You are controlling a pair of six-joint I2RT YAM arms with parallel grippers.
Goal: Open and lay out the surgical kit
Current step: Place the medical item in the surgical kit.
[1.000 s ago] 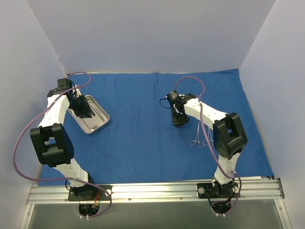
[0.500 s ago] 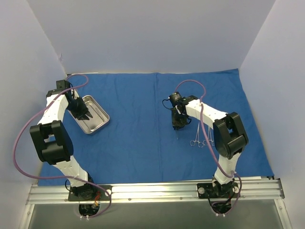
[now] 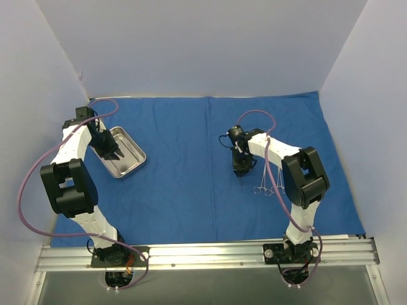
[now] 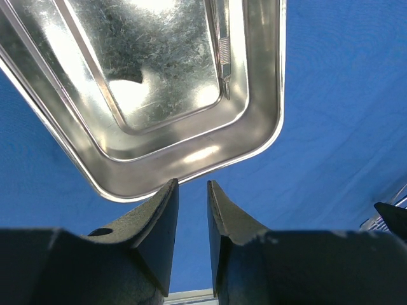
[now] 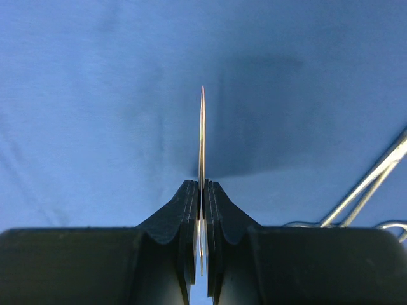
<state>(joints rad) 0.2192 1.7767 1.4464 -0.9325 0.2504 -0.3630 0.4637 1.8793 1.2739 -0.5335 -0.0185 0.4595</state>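
While the royal-blue cloth wrap (image 3: 184, 171) lay spread flat across the table, the right gripper (image 5: 202, 184) was clamped on a thin steel instrument (image 5: 202, 127), seen edge-on in the wrist view, its long axis running straight out from between the fingers towards the cloth below. The laid instruments (image 3: 268, 185) (ring handles towards the near edge, shafts running near to far) lay in a row just beside this gripper, on its right side and apart from it. The free place for the held piece therefore appeared to be on the row's left flank, and the right arm was clearly the nearer one. Whether the tip touched the cloth could not be told. Well apart at the left, the left gripper (image 4: 192, 184) hung over the near rim of the steel tray (image 4: 267, 136), jaws narrowly parted and holding nothing; one slim tool (image 4: 222, 51) lay along the tray's inner wall.
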